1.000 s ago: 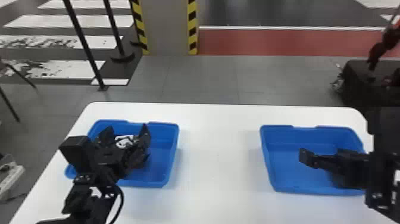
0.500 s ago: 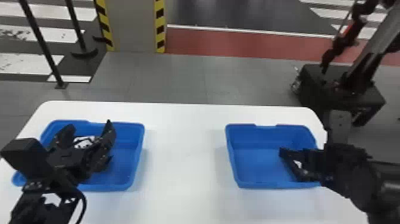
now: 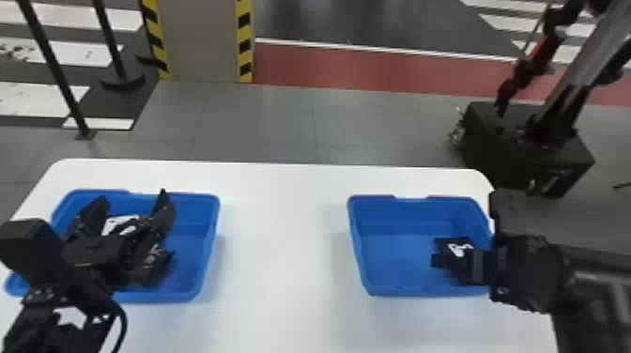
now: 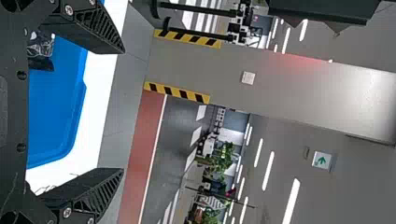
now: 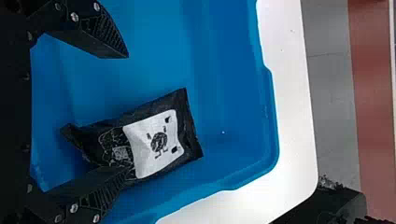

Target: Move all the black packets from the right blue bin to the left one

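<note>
Right gripper [image 5: 126, 113], shifted toward right edge of right blue bin [image 3: 365, 281], fingers apart. Black packet [image 5: 154, 144]: probably light, soft, slick; grip mid-body

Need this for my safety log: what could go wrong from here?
One finger of the right gripper overlaps the black packet, so closing might crumple it. It lies near a wall of the right bin and could jam there. The left gripper hangs over the left bin and might obstruct the drop.
</note>
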